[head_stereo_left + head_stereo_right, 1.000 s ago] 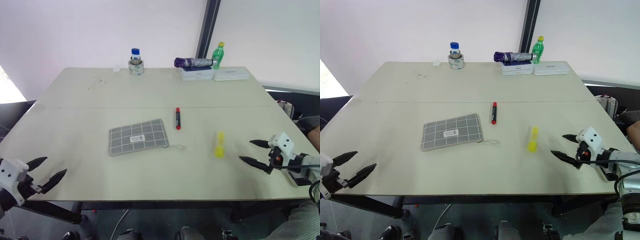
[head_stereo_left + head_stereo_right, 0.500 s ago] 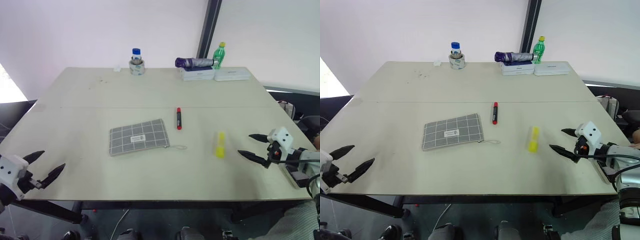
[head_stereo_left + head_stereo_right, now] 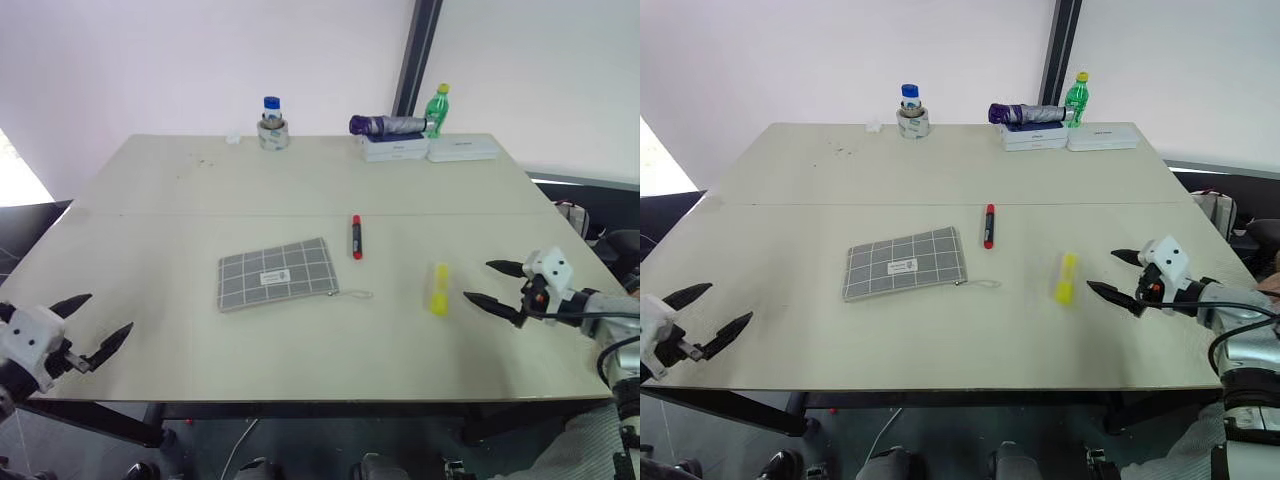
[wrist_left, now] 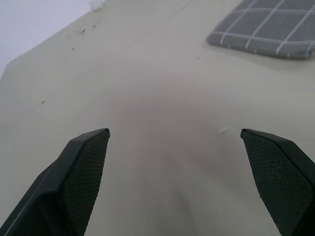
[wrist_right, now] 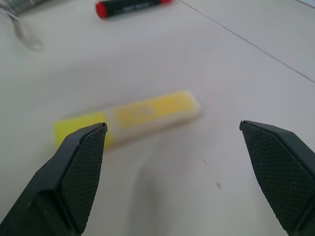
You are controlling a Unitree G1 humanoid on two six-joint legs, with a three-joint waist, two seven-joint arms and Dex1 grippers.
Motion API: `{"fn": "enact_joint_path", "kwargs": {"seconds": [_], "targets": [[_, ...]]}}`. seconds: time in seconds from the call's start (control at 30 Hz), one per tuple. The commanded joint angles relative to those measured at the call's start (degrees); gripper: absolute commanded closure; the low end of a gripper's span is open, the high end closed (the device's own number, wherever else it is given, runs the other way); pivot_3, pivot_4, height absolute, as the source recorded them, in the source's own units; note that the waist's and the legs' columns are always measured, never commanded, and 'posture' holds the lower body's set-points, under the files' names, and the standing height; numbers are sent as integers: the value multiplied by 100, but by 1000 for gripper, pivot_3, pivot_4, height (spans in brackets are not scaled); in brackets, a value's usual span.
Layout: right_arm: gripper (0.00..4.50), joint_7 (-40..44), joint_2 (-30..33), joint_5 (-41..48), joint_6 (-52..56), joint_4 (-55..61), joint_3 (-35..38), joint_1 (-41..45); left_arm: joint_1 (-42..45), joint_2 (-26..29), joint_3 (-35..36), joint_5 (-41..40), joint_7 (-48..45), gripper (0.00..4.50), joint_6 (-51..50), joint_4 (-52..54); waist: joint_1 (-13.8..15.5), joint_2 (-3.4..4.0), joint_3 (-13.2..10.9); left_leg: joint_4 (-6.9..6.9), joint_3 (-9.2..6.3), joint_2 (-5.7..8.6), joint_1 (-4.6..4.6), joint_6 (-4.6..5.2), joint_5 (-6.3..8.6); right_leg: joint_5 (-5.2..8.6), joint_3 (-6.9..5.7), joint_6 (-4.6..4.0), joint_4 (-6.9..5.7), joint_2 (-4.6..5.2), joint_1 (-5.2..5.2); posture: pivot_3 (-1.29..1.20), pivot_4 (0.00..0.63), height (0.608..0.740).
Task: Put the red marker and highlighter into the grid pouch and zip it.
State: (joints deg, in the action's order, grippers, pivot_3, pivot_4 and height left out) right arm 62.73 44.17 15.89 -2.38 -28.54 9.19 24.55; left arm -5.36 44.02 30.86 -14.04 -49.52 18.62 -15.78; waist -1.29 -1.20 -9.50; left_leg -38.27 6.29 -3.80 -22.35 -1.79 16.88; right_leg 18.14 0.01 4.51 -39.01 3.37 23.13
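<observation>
On the bench [image 3: 300, 180], the highlighter [image 3: 439, 288] lies flat just beside the right hand [image 3: 492, 284], whose fingers are spread wide and empty, while the red marker [image 3: 356, 236] rests near the far right corner of the grid pouch [image 3: 276, 272]. The left hand [image 3: 92, 322] is held open and empty at the near left edge, well apart from the pouch. The highlighter would best be straddled across its narrow width at mid-length, the fingers lowered close to the surface before being closed.

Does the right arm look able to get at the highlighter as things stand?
Probably yes. The right tool is open and pointed at the highlighter, which lies alone on the table with only bare surface between them. The red marker and grid pouch lie well aside.
</observation>
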Motion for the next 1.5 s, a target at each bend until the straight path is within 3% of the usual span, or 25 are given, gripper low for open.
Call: {"fn": "enact_joint_path", "kwargs": {"seconds": [0.03, 0.23, 0.4, 0.5, 0.73, 1.13, 1.5], "targets": [[9, -360, -446, 13, 360, 712, -290, 464, 396, 224, -319, 472, 152, 0, 829, -176, -5, 0, 0, 0, 0, -1, 0, -1, -1, -3, 0, -3, -1, -2, 1, 0, 150, 740], [9, -1013, -1642, -371, 849, 1254, -1178, 942, 1228, 264, -1197, 959, 108, 0, 1583, -958, 18, 1, 1, 0, 5, -1, -7, -3, -2, -4, -3, -4, -3, 0, 11, 0, 150, 740], [9, -1149, -1979, -382, 1169, 1559, -1400, 946, 1581, 317, -1471, 978, 181, 0, 1822, -1393, 41, 1, 1, -1, 15, -1, -22, -5, -3, -3, -5, -3, -2, 7, 24, 0, 150, 740], [833, -1198, -1967, -401, 1258, 1644, -1402, 952, 1595, 341, -1549, 993, 160, 0, 1985, -1564, 32, 1, 1, -2, 16, -1, -21, -4, -3, -4, -4, -3, -1, 14, 23, 0, 150, 740], [4394, -1678, -2060, -1261, 591, 943, -1805, 1200, 1762, 353, -1884, 1175, 224, 0, 2446, -1895, 10, 1, 1, -2, 24, 0, -16, 0, 0, -4, -6, -3, -6, 2, 23, 0, 150, 740], [4463, -2490, -2472, -2284, -251, -193, -2348, 1535, 2336, 411, -2664, 1962, 464, 0, 3307, -2537, 8, 1, 1, -2, 34, 0, -14, -7, -4, -3, -5, -3, -7, 1, 24, 0, 150, 740], [4463, -2382, -2638, -2439, -603, -272, -2489, 1507, 3049, 166, -3363, 2520, 884, 0, 3751, -3200, 35, 2, 2, -2, 34, 1, -14, -36, -20, -4, -5, -3, -9, 2, 22, 0, 150, 740]]}}
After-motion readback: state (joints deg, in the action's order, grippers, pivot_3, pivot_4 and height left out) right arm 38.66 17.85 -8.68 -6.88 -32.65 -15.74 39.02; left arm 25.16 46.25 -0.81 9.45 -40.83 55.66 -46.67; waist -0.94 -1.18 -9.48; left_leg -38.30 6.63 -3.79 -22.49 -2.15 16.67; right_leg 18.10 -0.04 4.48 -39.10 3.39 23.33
